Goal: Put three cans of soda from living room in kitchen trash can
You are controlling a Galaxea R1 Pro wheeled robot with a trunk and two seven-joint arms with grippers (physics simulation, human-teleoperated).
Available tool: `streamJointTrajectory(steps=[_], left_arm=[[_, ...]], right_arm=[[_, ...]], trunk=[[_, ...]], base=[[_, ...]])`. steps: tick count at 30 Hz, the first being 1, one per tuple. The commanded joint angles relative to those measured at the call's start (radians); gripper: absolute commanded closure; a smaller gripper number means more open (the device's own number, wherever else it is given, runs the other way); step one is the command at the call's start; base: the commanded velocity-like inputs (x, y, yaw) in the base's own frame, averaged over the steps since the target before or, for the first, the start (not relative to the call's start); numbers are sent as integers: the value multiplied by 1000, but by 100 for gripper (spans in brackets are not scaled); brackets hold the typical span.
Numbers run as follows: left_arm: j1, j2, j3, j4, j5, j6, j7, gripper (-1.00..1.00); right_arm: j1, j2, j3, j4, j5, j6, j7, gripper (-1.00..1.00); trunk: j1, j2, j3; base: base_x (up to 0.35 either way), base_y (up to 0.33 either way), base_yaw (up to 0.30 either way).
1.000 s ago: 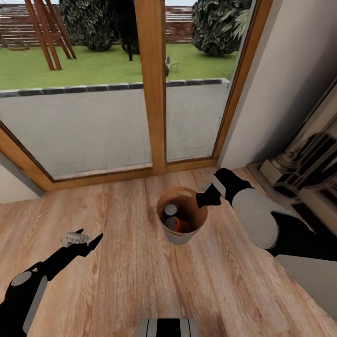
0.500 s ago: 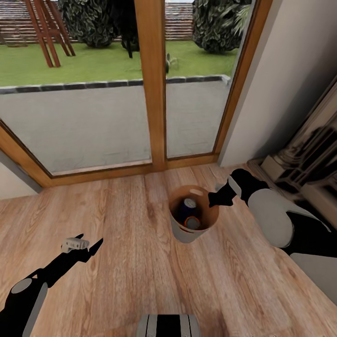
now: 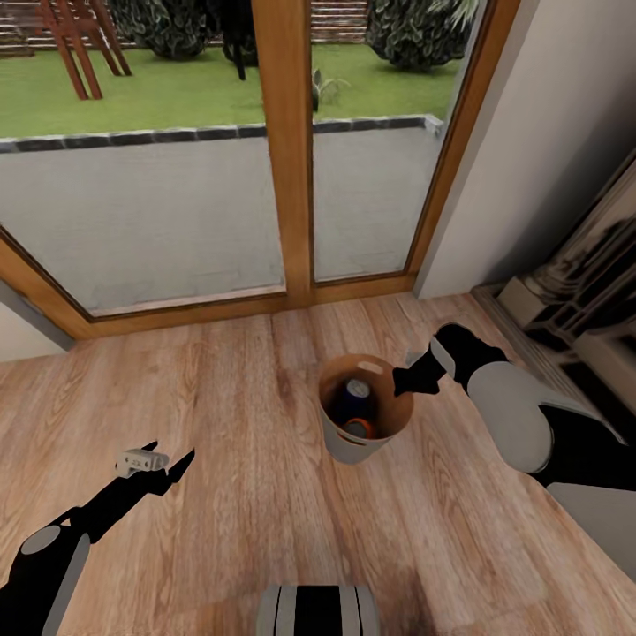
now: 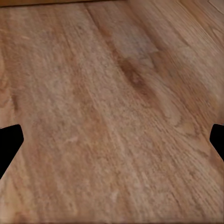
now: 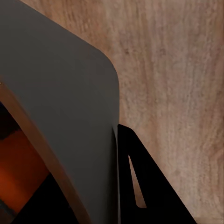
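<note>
A small grey bin (image 3: 352,447) with a brown inside hangs just above the wood floor, and my right gripper (image 3: 408,381) is shut on its rim. Inside it I see a dark blue soda can (image 3: 357,389) with a silvery top and an orange can (image 3: 358,429) below it; a third can cannot be made out. The right wrist view has the bin's grey wall (image 5: 60,107), one black finger (image 5: 149,186) against its outside and an orange patch (image 5: 18,177) inside. My left gripper (image 3: 170,450) is open over bare floor, its fingertips (image 4: 9,142) far apart.
Wood-framed glass doors (image 3: 284,159) stand straight ahead, with a patio and lawn beyond. A white wall (image 3: 530,132) and a dark fireplace surround (image 3: 583,283) are at the right. Light wood floor (image 3: 230,512) spreads around me. My base (image 3: 318,609) shows at the bottom.
The camera has tilted and moved, so the doors sit higher in the picture. The right gripper and the bin it holds have shifted to the right. The cans have shifted inside the bin. The left arm holds still.
</note>
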Motion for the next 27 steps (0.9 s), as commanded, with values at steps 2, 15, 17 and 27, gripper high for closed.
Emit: streamJointTrajectory(steps=[2, 15, 17, 27], left_arm=[[0, 0, 0, 0, 0, 0, 0, -100], [0, 0, 0, 0, 0, 0, 0, -100], [0, 0, 0, 1, 0, 0, 0, -100], [0, 0, 0, 3, 0, 0, 0, -100]], right_arm=[[0, -1, -12, 0, -30, 4, 2, 100], [9, -22, -6, -6, 19, 4, -24, 100], [9, -22, -6, -6, 20, 4, -24, 100], [9, -24, -7, -10, 23, 4, -24, 100]], trunk=[[1, -1, -8], [6, -3, -54], [6, -3, -54], [9, -5, -77]], base=[[0, 0, 0], [0, 0, 0], [0, 0, 0], [0, 0, 0]])
